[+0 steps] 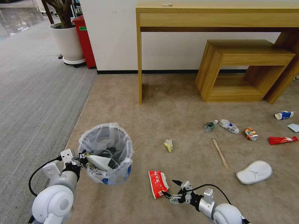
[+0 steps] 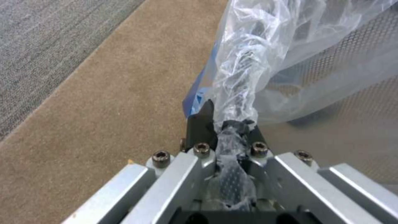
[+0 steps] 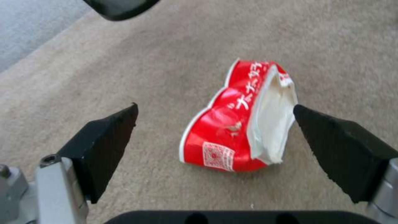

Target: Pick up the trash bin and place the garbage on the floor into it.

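Wooden desk (image 1: 218,14) against white wall; low wooden bench (image 1: 246,59) beneath; potted plant (image 1: 67,40), red cabinet (image 1: 85,40) beside.

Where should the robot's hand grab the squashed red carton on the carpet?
Probably across its narrow middle, coming from above. The red carton lies flat and crushed on the floor, pinched in at the waist. The right hand is open with one finger on either side. The left hand grips the trash bin at its rim.

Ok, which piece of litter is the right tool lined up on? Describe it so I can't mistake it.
On the beige carpet, just right of the trash bin, lies a crushed red-and-white carton. The open right tool sits at its near end. It's the only red litter with white lettering and a torn-open white inside.
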